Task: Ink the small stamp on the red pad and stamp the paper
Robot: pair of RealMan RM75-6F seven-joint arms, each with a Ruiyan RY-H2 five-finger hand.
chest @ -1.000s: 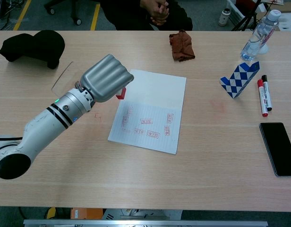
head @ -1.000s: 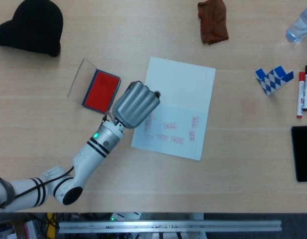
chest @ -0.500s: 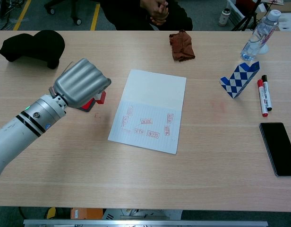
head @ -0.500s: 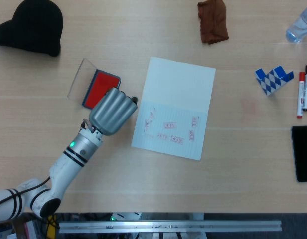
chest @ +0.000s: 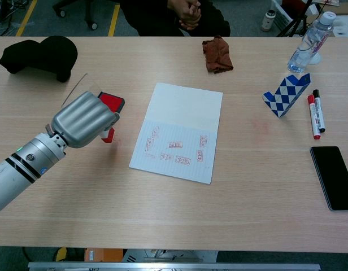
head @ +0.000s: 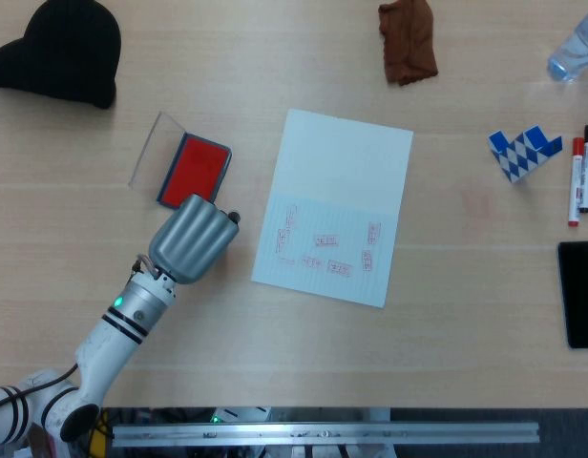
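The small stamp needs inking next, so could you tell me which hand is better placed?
Left. The left hand already holds the stamp right beside the red pad; the right hand shows in neither view.

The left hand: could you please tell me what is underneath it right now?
Under the left hand a small red stamp shows, held over bare table just near of the red pad. Its face and the grip are hidden.

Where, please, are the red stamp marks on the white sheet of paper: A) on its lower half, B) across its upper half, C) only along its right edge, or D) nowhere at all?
A: in both views the white sheet of paper carries its red stamp marks on the lower, lined half, while its upper half is bare.
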